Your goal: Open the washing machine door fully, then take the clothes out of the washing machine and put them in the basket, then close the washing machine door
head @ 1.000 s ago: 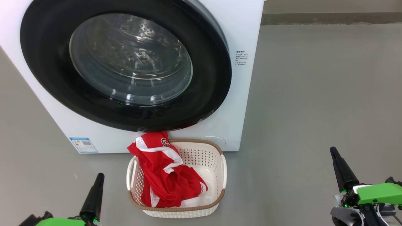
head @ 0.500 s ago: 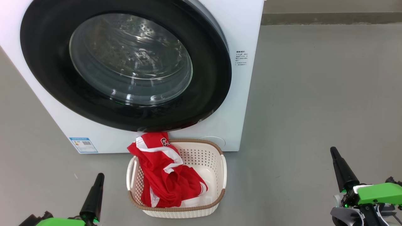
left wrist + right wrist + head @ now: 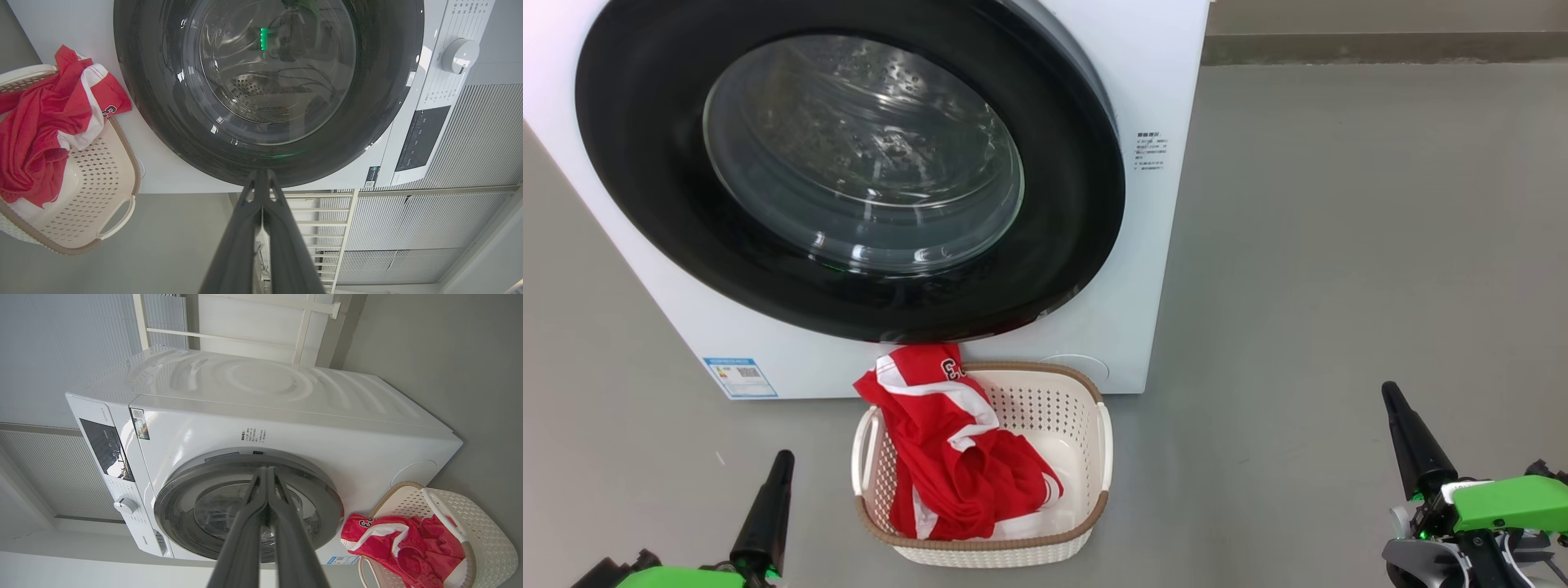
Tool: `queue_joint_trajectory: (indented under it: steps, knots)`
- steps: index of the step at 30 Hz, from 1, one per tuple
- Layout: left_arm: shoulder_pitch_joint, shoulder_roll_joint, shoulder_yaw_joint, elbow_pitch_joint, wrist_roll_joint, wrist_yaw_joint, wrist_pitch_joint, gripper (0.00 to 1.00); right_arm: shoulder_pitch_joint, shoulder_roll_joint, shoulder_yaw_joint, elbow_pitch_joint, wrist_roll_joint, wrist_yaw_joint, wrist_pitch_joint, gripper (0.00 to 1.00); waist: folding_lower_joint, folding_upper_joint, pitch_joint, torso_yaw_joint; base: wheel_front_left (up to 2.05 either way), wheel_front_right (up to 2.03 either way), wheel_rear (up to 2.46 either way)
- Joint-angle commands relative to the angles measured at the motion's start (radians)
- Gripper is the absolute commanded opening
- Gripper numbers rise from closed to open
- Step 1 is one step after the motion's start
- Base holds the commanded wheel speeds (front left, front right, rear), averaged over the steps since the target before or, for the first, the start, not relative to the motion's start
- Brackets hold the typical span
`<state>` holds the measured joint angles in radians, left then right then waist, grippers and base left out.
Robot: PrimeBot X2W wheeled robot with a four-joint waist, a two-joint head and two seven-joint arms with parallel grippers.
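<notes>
Nearest the camera, the left gripper [image 3: 780, 461] with its two long dark fingers sits low, off to the left of the small cream-white perforated plastic basket [image 3: 1029, 369] with the brown woven-look rim. Its jaws are pressed tight together and there's nothing between them. The right gripper [image 3: 1390, 396] is well off to the basket's right, also clamped together and empty. The basket stands on the grey floor [image 3: 1339, 245]. The red sports clothes with white stripes and a dark number [image 3: 947, 465] are piled in its left half, one bit flopping over the back-left rim, and some white cloth [image 3: 1029, 523] peeks out underneath. Right behind the basket is the big white front-loading washing machine [image 3: 1152, 82], a blue label [image 3: 740, 377] at its lower corner. Its large round door with the glossy black rim and bulging glass window [image 3: 1078, 204] sits closed against the front.
</notes>
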<state>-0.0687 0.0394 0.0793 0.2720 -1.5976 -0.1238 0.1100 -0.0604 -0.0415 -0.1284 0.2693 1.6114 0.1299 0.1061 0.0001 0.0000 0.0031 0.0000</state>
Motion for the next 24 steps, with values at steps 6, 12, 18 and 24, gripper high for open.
queue_joint_trajectory:
  steps: [6,12,18,24]
  knots:
    - [-0.039,0.011,0.035,-0.027,-0.011,-0.007,0.003,0.00,-0.047,-0.011,0.016,-0.025,-0.001,0.001,0.006,0.00,-0.0001,0.0000,0.000,0.000,0.00,0.00,0.00]
    - [-0.039,0.011,0.035,-0.027,-0.011,-0.007,0.003,0.00,-0.047,-0.010,0.016,-0.025,-0.002,0.001,0.006,0.00,-0.0001,0.0000,0.000,0.000,0.00,0.00,0.00]
    - [-0.039,0.011,0.035,-0.027,-0.011,-0.007,0.003,0.00,-0.047,-0.010,0.016,-0.025,-0.002,0.001,0.006,0.00,-0.0001,0.0000,0.000,0.000,0.00,0.00,0.00]
    - [-0.039,0.011,0.035,-0.027,-0.011,-0.007,0.003,0.00,-0.047,-0.010,0.016,-0.025,-0.002,0.001,0.006,0.00,-0.0001,0.0000,0.000,0.000,0.00,0.00,0.00]
